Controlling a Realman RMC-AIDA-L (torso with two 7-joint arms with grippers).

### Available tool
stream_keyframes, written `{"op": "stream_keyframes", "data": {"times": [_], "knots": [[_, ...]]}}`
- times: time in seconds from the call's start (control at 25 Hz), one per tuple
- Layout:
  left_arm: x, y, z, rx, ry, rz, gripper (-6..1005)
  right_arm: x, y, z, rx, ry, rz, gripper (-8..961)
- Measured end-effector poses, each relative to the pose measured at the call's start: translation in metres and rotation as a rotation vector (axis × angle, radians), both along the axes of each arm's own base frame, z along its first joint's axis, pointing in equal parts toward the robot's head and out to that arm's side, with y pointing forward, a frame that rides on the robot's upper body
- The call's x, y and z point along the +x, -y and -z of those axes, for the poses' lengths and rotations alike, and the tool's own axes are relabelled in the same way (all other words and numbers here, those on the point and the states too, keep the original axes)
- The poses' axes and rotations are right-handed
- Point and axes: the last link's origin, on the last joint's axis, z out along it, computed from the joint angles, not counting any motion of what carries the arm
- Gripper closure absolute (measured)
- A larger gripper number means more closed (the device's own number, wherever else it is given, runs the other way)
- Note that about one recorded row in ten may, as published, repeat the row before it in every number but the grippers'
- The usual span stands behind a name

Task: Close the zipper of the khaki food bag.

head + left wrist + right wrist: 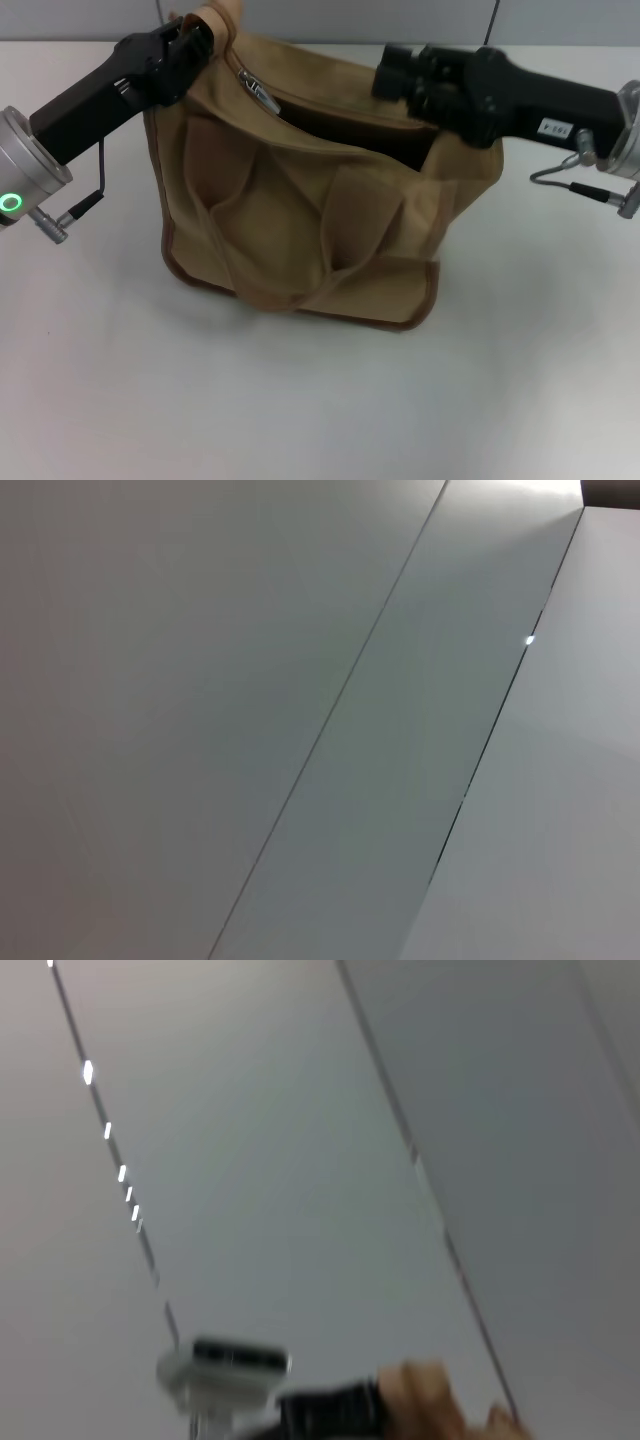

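khaki food bag point(300, 210): tan, darker brown piping | zipper point(262, 96): silver pull | grippers: black, left point(185, 45), right point(400, 70) | table point(300, 400): white

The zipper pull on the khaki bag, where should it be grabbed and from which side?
Pinch the silver pull tab of the zipper, coming from above: it lies loose on the khaki food bag near the left end effector, with the open mouth running toward the right end effector.
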Motion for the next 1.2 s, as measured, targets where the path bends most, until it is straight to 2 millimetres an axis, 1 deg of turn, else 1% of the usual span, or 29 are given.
{"op": "stream_keyframes", "data": {"times": [0.04, 0.28, 0.4, 0.44, 0.56, 0.6, 0.64, 0.76, 0.8, 0.88, 1.0, 1.04, 1.08, 1.2], "knots": [[0.001, -0.001, 0.0, -0.001, 0.0, 0.005, 959, -0.001, 0.0, 0.003, -0.016, 0.038, -0.019, 599], [0.004, -0.002, 0.0, -0.002, 0.003, 0.016, 958, -0.005, 0.002, 0.012, -0.032, 0.06, -0.046, 604], [0.006, -0.002, 0.001, -0.002, 0.003, 0.021, 958, -0.01, -0.004, 0.016, -0.041, 0.041, -0.002, 615], [0.006, -0.002, 0.001, -0.002, 0.004, 0.021, 958, -0.015, -0.009, 0.019, -0.042, 0.024, 0.02, 619], [0.007, -0.003, 0.001, -0.003, 0.005, 0.024, 958, -0.02, -0.013, 0.023, -0.051, 0.022, 0.029, 634], [0.008, -0.003, 0.001, -0.003, 0.005, 0.025, 957, -0.024, -0.014, 0.025, -0.062, 0.032, 0.025, 647], [0.008, -0.003, 0.001, -0.004, 0.006, 0.027, 957, -0.032, -0.017, 0.03, -0.094, 0.064, 0.007, 659], [0.008, -0.003, 0.001, -0.004, 0.006, 0.028, 957, -0.038, -0.018, 0.035, -0.12, 0.097, -0.005, 697], [0.009, -0.004, 0.001, -0.004, 0.006, 0.028, 957, -0.039, -0.019, 0.037, -0.125, 0.107, -0.006, 724], [0.009, -0.004, 0.001, -0.005, 0.007, 0.029, 957, -0.039, -0.019, 0.038, -0.131, 0.106, 0.003, 778], [0.009, -0.004, 0.001, -0.005, 0.007, 0.03, 956, -0.035, -0.015, 0.038, -0.173, 0.052, 0.064, 860], [0.009, -0.004, 0.001, -0.005, 0.008, 0.031, 956, -0.03, -0.011, 0.036, -0.209, 0.01, 0.112, 849], [0.009, -0.004, 0.001, -0.005, 0.008, 0.031, 956, -0.03, -0.011, 0.036, -0.209, 0.01, 0.112, 837], [0.01, -0.004, 0.001, -0.005, 0.008, 0.034, 956, -0.02, -0.004, 0.033, -0.28, -0.047, 0.197, 803]]}}
